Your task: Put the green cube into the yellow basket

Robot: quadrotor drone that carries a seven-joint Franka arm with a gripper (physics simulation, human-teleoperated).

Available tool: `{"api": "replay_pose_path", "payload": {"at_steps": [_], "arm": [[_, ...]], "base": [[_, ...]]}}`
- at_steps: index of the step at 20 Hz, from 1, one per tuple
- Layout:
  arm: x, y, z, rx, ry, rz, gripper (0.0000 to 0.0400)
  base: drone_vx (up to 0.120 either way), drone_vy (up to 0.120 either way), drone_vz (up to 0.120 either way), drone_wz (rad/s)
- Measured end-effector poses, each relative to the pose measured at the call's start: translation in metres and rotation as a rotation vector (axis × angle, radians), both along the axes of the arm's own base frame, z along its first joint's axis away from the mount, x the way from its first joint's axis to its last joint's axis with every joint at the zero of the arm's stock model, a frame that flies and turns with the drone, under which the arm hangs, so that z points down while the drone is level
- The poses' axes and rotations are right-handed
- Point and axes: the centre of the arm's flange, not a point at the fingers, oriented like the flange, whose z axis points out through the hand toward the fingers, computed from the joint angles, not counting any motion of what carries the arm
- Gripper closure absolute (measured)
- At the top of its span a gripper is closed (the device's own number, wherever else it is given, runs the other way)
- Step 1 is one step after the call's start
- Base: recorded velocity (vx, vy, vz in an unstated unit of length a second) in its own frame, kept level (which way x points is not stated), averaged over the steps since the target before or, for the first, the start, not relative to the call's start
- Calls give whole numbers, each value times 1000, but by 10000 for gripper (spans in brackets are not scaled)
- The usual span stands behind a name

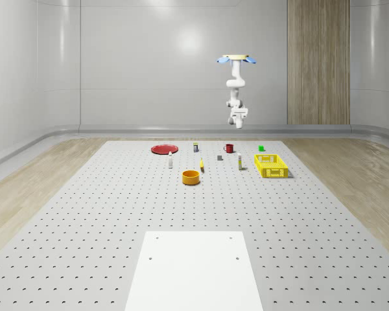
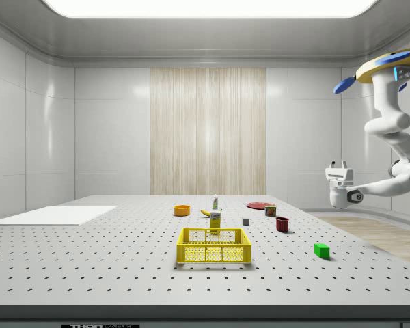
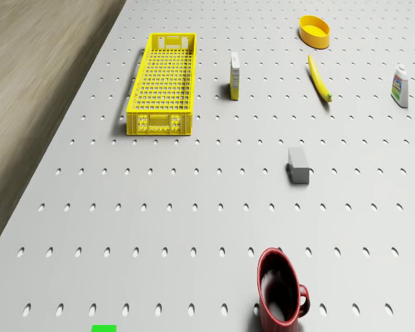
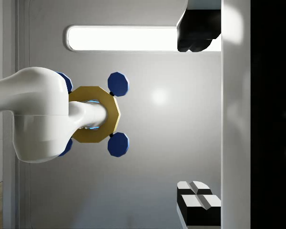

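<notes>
Green cube (image 2: pixel 321 250): small solid block, resting on the grey perforated tabletop (image 1: pixel 84 214), near the far edge in the whole-scene view, well apart from the yellow plastic lattice basket (image 2: pixel 214 246). Cube untouched; the basket looks empty in the drone view.

Drone (image 1: pixel 237 59): quadrotor with yellow body and blue rotors, hovering high over the tabletop's far edge, above the dark red mug (image 3: pixel 281 292) and the cube. White seven-joint arm (image 2: pixel 396 147) hangs below it, bent toward the side view's left.

Tool (image 2: pixel 337 166): held high in the air, clear of every object, pointing upward toward the ceiling light. Wrist view shows two fingers (image 4: pixel 198 200) set wide apart with nothing between them, so spread and empty.

Other items on tabletop: orange bowl (image 3: pixel 314 31), yellow banana (image 3: pixel 319 78), small grey block (image 3: pixel 299 166), upright carton (image 3: pixel 234 75), white bottle (image 3: pixel 400 86), flat red plate (image 1: pixel 163 149). Carton markings not legible.
</notes>
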Motion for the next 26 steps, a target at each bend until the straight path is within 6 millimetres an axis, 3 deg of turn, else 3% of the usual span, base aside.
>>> {"api": "replay_pose_path", "payload": {"at_steps": [18, 26], "arm": [[0, 0, 12, -1, -14, 0, 0], [-1, 0, 13, -3, -20, 0, 0]], "base": [[120, 120, 0, 0], [5, 120, 0, 0]]}}
